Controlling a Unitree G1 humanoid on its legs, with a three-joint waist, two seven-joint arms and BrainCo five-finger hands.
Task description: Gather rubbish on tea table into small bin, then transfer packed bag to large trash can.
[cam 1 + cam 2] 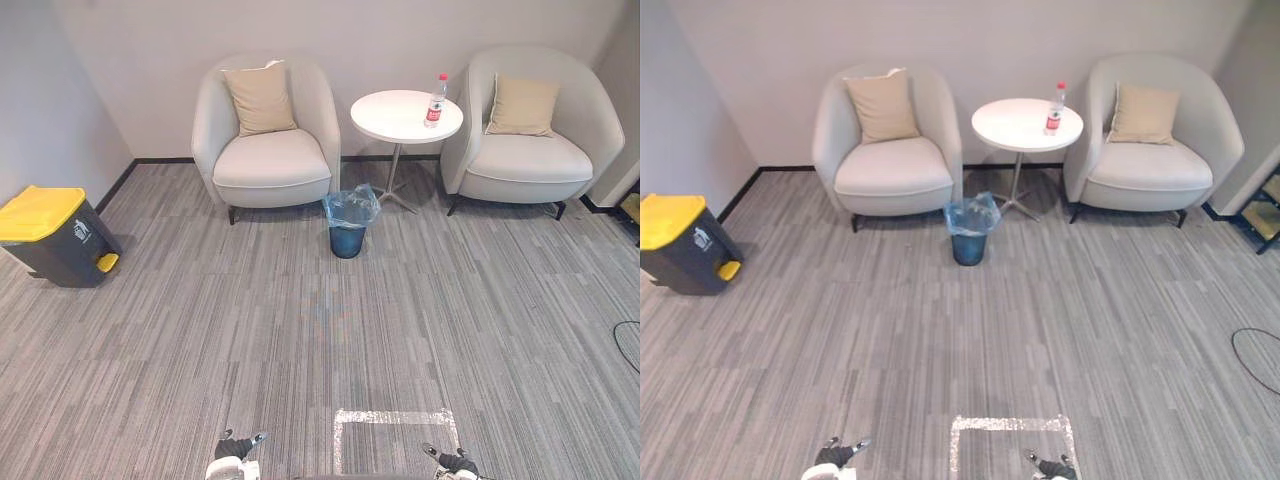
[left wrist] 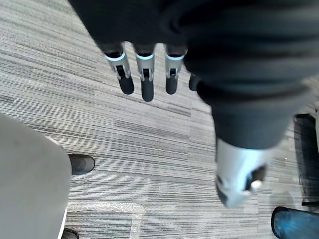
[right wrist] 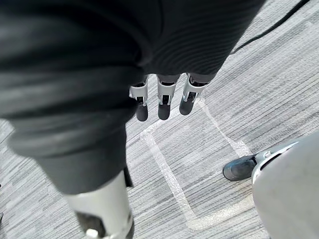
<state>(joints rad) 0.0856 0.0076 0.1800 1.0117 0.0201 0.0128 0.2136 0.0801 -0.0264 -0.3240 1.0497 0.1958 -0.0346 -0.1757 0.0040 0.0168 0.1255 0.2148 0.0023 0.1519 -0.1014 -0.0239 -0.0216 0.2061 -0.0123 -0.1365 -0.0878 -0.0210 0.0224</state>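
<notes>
We see the left robot hand (image 2: 144,74) hanging with its fingers straight and relaxed, nothing in its grasp. In the left eye view it sits at the bottom edge, a little left of centre. The right robot hand (image 3: 162,102) hangs the same way, loose and empty, at the bottom edge right of centre. Both are above the grey striped carpet (image 1: 300,330).

Between the two hands, at the bottom middle of the frame, we find a white tape square (image 1: 390,414) marked on the carpet.

Well apart from both hands, just above the middle of the frame, stands the small bin (image 1: 347,238). It is dark and upright, and a blue bag (image 1: 352,206) puffs out over its rim; whether anything lies inside we cannot tell from here.

Just behind the bin and slightly to the right is the round white counter (image 1: 395,118) on a thin metal leg. One bottle (image 1: 435,100) stands upright near the counter's right edge, clear with a red cap and what looks to us like a red label.

A pale armchair (image 1: 265,165) stands to the left of the counter and another pale armchair (image 1: 530,155) to its right. Each carries a beige cushion, left (image 1: 260,98) and right (image 1: 523,105), and both back onto the wall (image 1: 150,60).

At the far left of the frame, by the side wall, we see the large trash can (image 1: 50,235). It is dark grey with a yellow lid, closed, well apart from the bin and the counter
</notes>
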